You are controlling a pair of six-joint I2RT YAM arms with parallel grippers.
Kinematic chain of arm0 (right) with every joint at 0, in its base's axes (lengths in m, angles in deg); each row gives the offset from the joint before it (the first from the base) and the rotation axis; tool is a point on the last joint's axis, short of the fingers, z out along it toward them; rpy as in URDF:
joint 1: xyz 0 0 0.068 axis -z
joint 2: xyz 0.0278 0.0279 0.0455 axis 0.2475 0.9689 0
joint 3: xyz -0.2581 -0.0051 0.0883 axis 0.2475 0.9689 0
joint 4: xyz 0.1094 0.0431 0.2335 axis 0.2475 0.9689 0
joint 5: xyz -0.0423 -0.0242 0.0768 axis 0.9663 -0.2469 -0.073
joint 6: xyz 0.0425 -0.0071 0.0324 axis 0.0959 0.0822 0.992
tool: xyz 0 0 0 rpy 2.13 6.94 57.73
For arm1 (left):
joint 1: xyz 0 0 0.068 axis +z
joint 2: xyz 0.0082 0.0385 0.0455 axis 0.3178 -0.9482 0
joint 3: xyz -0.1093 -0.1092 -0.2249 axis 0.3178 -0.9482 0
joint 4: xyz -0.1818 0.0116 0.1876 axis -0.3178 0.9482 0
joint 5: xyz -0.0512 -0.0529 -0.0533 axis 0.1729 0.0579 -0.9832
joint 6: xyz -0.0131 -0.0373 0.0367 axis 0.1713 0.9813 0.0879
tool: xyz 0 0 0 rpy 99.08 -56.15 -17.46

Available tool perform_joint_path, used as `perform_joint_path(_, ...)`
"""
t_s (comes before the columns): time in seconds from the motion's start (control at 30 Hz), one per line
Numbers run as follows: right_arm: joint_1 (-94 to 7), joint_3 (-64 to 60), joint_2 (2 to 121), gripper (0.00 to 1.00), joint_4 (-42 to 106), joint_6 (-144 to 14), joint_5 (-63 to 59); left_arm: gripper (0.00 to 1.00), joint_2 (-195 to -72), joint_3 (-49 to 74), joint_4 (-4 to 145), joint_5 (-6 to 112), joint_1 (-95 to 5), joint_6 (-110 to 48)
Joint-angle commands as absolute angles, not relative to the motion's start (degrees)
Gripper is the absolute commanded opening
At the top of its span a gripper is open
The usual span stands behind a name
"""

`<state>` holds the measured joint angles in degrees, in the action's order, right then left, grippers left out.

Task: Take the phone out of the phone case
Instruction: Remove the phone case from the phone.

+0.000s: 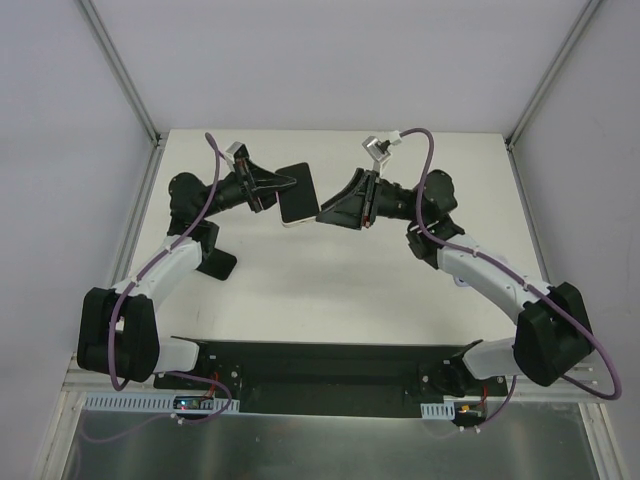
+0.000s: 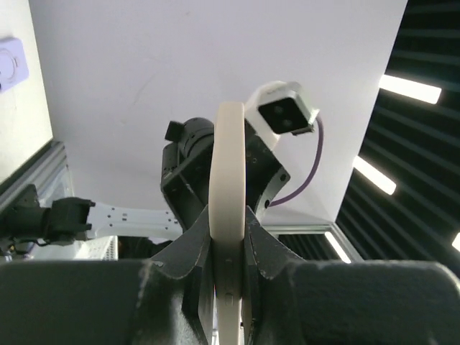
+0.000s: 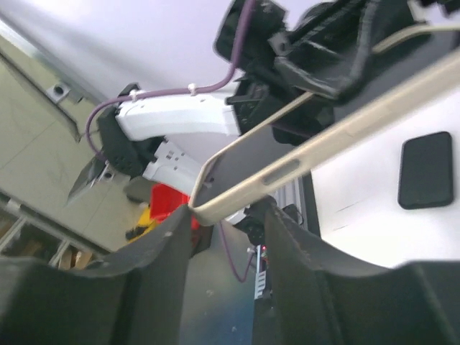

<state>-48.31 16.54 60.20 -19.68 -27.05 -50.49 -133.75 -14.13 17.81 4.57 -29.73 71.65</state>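
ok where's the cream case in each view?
Top external: cream case in the upper centre.
Left wrist: edge-on, dead centre.
Right wrist: diagonal, from bottom centre to top right.
Shared landmark: the left gripper clamped on it.
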Motion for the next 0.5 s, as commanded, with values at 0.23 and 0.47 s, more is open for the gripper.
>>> perform_joint_path(0.23, -48.1, 23.0, 45.8, 0.60, 3.3, -27.2, -23.5, 0.00, -134.1, -8.6, 12.5, 1.9, -29.2, 63.8)
perform_joint_path(0.47, -49.6, 19.6, 48.0, 0.60, 5.6, -25.1, -24.4, 0.00, -134.3, -9.0, 13.2, 2.1, -29.2, 62.3)
